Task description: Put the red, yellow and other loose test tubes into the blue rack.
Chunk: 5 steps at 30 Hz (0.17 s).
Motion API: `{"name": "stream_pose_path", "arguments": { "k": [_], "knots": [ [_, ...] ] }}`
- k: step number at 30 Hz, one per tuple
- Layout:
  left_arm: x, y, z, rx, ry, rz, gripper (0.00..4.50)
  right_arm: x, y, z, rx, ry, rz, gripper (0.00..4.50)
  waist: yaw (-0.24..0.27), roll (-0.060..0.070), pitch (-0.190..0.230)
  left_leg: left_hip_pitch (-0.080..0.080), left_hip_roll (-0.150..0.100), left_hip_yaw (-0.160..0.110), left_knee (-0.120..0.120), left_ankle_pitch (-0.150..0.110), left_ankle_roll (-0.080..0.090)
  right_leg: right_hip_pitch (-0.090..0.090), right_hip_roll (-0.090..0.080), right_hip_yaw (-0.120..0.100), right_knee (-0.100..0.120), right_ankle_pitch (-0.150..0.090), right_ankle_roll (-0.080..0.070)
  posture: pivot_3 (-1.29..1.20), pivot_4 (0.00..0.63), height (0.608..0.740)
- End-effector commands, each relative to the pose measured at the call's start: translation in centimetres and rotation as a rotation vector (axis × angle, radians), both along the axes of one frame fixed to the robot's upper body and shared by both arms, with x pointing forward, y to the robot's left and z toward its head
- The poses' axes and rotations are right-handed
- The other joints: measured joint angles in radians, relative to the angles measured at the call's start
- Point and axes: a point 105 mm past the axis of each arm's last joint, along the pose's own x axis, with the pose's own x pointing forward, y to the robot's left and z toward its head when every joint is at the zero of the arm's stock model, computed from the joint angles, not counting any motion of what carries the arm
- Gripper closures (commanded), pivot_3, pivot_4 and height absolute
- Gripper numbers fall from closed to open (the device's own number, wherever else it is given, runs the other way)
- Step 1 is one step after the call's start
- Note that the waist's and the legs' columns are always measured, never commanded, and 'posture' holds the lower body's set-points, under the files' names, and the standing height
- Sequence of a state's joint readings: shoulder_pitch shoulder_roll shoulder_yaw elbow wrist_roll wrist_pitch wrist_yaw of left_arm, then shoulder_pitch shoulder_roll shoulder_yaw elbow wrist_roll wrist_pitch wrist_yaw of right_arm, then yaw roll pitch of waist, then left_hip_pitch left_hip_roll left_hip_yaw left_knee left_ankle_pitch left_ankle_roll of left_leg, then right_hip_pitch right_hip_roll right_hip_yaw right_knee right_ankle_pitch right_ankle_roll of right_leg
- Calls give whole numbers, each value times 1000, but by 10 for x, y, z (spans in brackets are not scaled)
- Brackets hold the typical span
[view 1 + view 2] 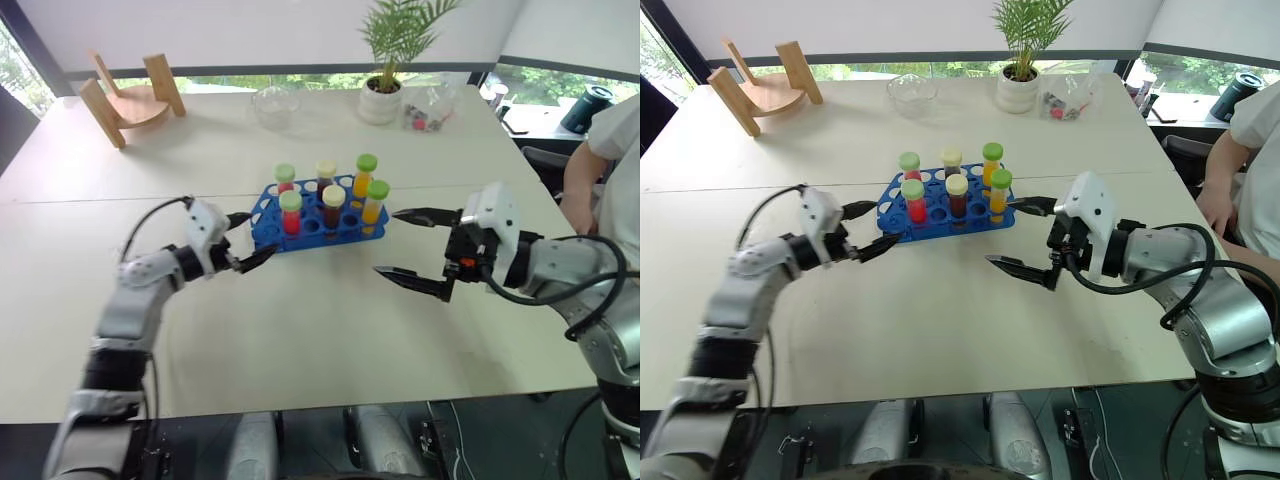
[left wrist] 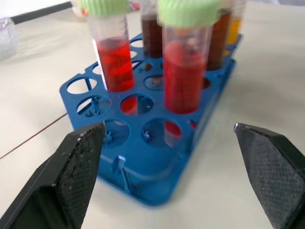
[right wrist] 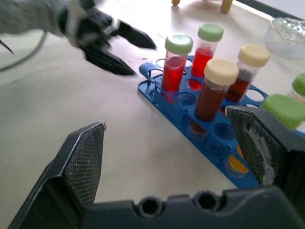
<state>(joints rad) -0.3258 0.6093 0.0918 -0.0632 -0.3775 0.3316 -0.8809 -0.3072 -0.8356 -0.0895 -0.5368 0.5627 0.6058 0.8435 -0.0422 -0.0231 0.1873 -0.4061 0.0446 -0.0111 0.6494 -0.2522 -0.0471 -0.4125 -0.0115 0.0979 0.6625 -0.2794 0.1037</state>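
Spread, textured black wedge fingers (image 2: 81, 157) of both grippers, empty, beside glossy blue round-holed rack (image 1: 300, 232) of capped clear tubes (image 1: 333, 205).

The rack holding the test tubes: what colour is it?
Bright blue. The rack shows best in the left wrist view.

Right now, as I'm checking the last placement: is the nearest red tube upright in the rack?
Yes. The nearest red tube stands upright in a hole of the blue rack, green cap on top, with no gripper touching it.

White table (image 1: 300, 330) – blue rack (image 1: 268, 228), wooden stand (image 1: 130, 95), glass bowl (image 1: 275, 105), potted plant (image 1: 382, 95).
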Motion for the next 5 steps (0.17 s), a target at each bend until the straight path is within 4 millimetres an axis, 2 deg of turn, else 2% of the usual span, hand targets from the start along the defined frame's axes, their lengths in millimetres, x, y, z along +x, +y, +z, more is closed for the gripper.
{"name": "stream_pose_path", "arguments": {
  "k": [1,5],
  "knots": [
    [-34,13,30,-3,30,-34,64,1,-15,10,18,-18,-43,0,-2,0,0,0,0,0,0,0,0,0,0,0,0,0,0,0,150,740],
    [-67,20,33,38,134,-53,64,6,-24,8,12,7,-66,0,-2,0,0,1,0,1,0,0,0,1,0,0,0,0,-1,0,150,740]
  ]
}}
